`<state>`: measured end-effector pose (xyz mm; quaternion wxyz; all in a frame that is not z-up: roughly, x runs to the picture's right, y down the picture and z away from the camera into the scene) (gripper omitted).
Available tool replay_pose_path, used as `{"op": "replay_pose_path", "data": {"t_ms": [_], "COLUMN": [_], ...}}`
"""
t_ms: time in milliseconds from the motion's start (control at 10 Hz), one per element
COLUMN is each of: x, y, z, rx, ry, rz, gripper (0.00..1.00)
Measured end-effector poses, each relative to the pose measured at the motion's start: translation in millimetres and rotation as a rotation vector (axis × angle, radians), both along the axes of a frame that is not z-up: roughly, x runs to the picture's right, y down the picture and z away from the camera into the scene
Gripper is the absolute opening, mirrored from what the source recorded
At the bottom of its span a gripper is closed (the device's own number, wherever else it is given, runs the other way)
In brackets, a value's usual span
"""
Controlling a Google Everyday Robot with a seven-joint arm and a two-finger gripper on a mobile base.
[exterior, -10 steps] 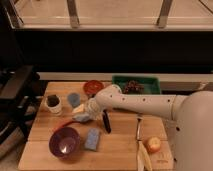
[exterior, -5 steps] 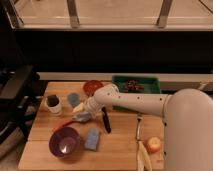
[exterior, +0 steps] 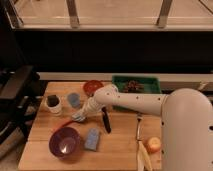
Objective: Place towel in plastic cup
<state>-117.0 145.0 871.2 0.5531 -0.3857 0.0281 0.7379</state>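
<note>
- Claw [exterior: 79, 117] first: it now sits low over the left-centre of the worktop [exterior: 120, 145], further left and lower than half a second ago. You can see something pale bunched at its tip, which you may judge to be the towel [exterior: 76, 118]; whether the claw is clamped on it or open around it, you cannot tell.
- Arm [exterior: 130, 102] reaches in from the right, stretched further across the board than a second ago, so the move reads as a reach down to grasp the towel.
- Just up and left of the claw stands a pale blue cup [exterior: 73, 99], likely the plastic cup you want; the towel is not in it yet.
- Beside that, further left, is a white mug [exterior: 54, 104] with something dark in it; don't mistake it for the target.
- Directly below the claw you have a purple bowl [exterior: 64, 142], with a reddish utensil [exterior: 64, 124] lying between bowl and claw.
- Right of the claw lies a dark tool [exterior: 106, 120]; below it, a blue sponge [exterior: 92, 139].
- Behind sit a red bowl [exterior: 92, 87] and a green tray [exterior: 136, 85], clear of your path.
- Watch the cup: it looks light and a low approach could tip it.
</note>
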Motion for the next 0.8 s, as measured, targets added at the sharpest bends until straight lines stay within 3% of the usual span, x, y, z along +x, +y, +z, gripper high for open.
{"op": "replay_pose_path", "data": {"t_ms": [100,300,600,800], "x": [0,-4,-30,-45], "y": [-6,-21,-53,-64], "z": [-6.3,-24.4,-62.8,-71.8], "rx": [0.008,0.032,0.076,0.09], "ry": [-0.005,-0.026,-0.13,-0.201], "rz": [0.008,0.012,0.033,0.069], "gripper": [0.01,0.0,0.0,0.0]}}
